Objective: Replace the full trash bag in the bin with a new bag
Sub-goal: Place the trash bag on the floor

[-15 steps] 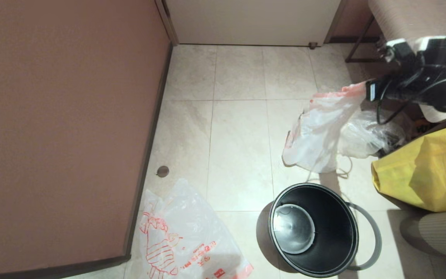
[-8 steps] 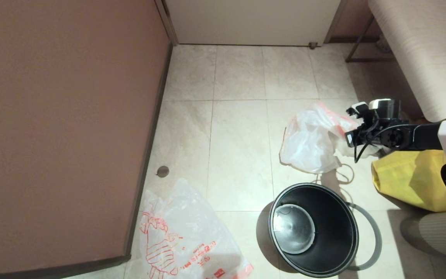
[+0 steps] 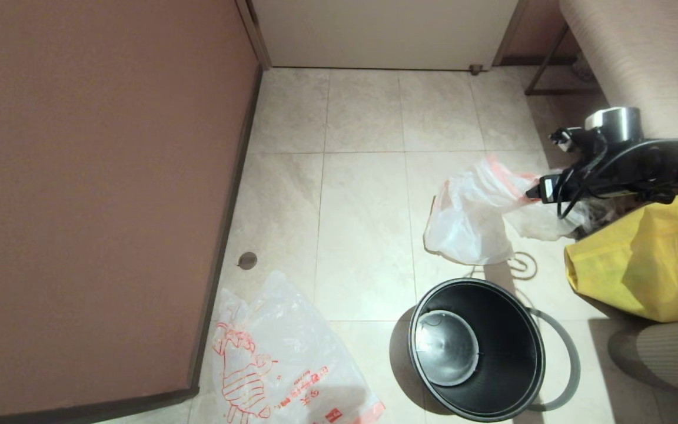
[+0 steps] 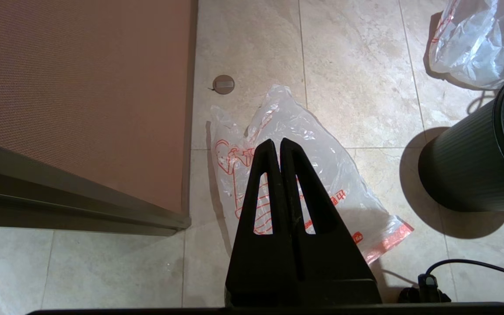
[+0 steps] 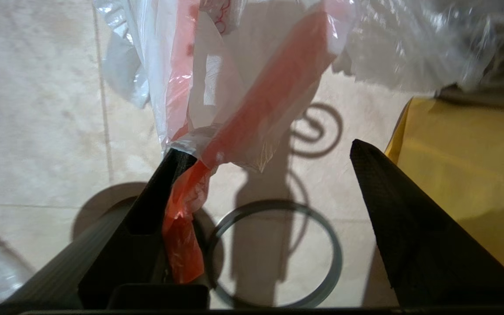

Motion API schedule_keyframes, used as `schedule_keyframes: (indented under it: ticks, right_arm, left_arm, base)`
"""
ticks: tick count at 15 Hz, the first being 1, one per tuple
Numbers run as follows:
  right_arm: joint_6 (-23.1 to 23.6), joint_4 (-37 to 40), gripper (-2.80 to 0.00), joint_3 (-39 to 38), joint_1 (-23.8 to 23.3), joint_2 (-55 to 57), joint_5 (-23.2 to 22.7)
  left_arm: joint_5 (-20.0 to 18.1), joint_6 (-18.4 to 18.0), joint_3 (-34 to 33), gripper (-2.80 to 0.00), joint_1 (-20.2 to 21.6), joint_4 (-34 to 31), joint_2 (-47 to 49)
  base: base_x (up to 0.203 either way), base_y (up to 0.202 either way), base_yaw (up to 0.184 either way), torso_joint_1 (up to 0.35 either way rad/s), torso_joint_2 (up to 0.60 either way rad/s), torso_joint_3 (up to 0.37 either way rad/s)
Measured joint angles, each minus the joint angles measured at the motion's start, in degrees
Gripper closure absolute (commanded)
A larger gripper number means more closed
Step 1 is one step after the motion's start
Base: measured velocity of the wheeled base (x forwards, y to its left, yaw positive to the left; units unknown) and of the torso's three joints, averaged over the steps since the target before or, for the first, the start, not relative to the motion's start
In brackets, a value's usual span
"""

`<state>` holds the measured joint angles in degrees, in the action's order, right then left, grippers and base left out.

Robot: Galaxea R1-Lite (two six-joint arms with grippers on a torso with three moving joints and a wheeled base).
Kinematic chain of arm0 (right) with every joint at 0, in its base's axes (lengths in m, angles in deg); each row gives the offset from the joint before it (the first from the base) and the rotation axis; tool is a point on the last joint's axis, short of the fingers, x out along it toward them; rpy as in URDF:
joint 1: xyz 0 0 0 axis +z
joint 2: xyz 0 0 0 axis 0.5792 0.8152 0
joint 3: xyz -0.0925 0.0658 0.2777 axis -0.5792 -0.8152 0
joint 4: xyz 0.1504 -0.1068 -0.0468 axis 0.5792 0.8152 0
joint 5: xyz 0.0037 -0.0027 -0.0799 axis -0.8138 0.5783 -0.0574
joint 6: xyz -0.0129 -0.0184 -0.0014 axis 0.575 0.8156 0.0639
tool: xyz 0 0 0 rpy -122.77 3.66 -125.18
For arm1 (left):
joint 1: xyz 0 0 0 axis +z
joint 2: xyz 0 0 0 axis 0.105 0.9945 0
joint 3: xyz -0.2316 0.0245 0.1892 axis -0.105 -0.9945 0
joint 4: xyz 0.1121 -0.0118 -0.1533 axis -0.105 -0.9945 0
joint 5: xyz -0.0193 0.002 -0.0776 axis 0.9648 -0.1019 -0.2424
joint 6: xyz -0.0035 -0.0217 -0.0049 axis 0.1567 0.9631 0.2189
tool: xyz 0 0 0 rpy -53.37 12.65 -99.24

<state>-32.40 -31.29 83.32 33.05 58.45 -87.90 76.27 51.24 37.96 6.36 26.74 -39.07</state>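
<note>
The full trash bag, translucent white with an orange-red hem, slumps on the floor tiles beyond the bin. My right gripper hovers at its upper edge. In the right wrist view this gripper is open, jaws wide apart, and the hem still drapes over one finger. The black bin stands empty, and its grey ring lies on the floor against it. The new bag, printed with a red cartoon, lies flat at the near left. My left gripper hangs shut and empty above the new bag.
A yellow tote sits on the floor to the right of the bin, with a clear bag behind it. A brown wall panel fills the left side. A table stands at the far right. A floor drain lies near the panel.
My right arm came down from high on the right and its gripper opened. The full trash bag sank lower onto the floor. The left gripper stayed still.
</note>
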Motion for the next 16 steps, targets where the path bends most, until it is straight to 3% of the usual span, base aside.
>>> schedule_keyframes:
  ticks: [4, 8, 10, 13, 14, 16]
  right_arm:
    - [-19.6, 6.3, -2.80, -0.5, -0.9, -5.8, -8.6]
    - [-38.1, 6.6, -2.80, -1.1, -2.4, -6.3, -8.6]
    - [-36.9, 9.0, -2.80, -1.3, -2.3, -5.2, -4.2]
    - [-23.3, 8.2, -2.80, -1.3, -1.9, -1.8, 15.2]
    - [-21.7, 4.4, -2.80, -1.5, -1.9, -0.8, 21.6]
    - [-25.2, -3.6, -2.80, -2.9, -1.7, 0.7, 28.9]
  left_arm:
    - [0.0, 0.0, 0.0, 0.00, 0.0, 0.0, 0.0]
    - [0.0, 0.0, 0.0, 0.00, 0.0, 0.0, 0.0]
    - [0.0, 0.0, 0.0, 0.00, 0.0, 0.0, 0.0]
    - [0.0, 0.0, 0.0, 0.00, 0.0, 0.0, 0.0]
    - [0.0, 0.0, 0.0, 0.00, 0.0, 0.0, 0.0]
    - [0.0, 0.0, 0.0, 0.00, 0.0, 0.0, 0.0]
  base:
    - [0.000, 0.000, 0.000, 0.000, 0.00, 0.000]
    - [0.000, 0.000, 0.000, 0.000, 0.00, 0.000]
    - [0.000, 0.000, 0.000, 0.000, 0.00, 0.000]
    - [0.000, 0.000, 0.000, 0.000, 0.00, 0.000]
    - [0.000, 0.000, 0.000, 0.000, 0.00, 0.000]
    - [0.000, 0.000, 0.000, 0.000, 0.00, 0.000]
